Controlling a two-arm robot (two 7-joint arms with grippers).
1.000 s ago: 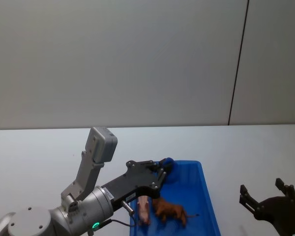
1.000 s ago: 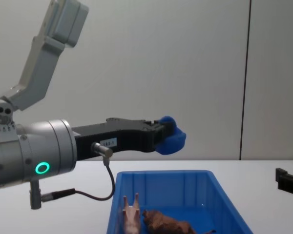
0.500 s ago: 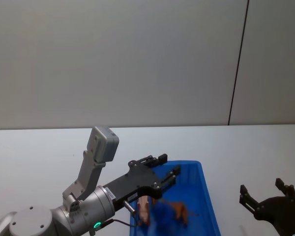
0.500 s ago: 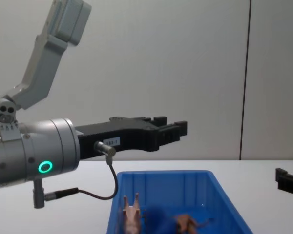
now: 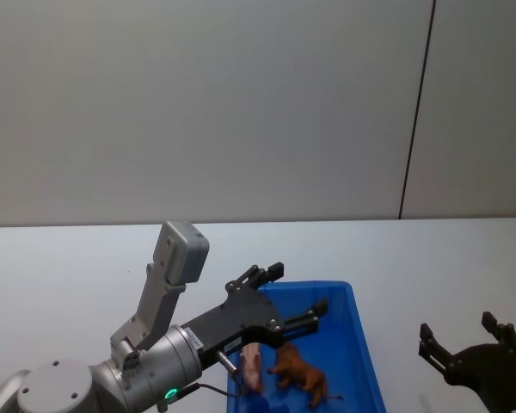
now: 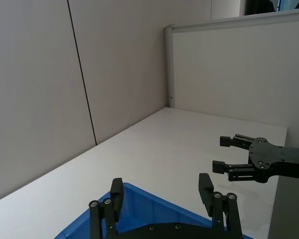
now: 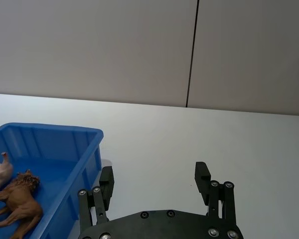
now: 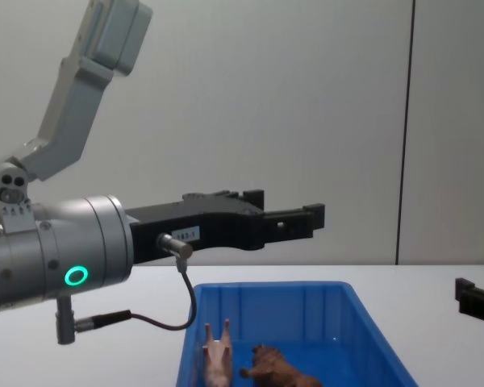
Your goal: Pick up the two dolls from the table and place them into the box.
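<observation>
- Overhead, my left gripper (image 5: 291, 297) hangs above the box (image 5: 361, 344) with its jaws spread wide and nothing between them.
- My right gripper (image 5: 464, 337) waits low over the table (image 5: 69, 267) on the box's right side, jaws also wide and empty.
- Both dolls lie on the box floor: the pink doll (image 5: 252, 366) with its ears up, the brown doll (image 5: 299, 370) just beside it on its right.
- By my judgement the placing is done, since no doll remains on the tabletop that I can see.
- One risk is my own left arm: it reaches across the box's near left part, and pulling back low could catch the rim and shove the box.
- Its cable (image 8: 157, 322) loops down just beside the rim and could snag there on a careless retreat.
- A downward move from here would press on the dolls, which lie under my left arm.
- Open room is plentiful: bare table stretches left of the box, behind it to the wall (image 5: 198, 103), and between the box and my right gripper.
- Straight up and back looks the safest exit for the left arm.
</observation>
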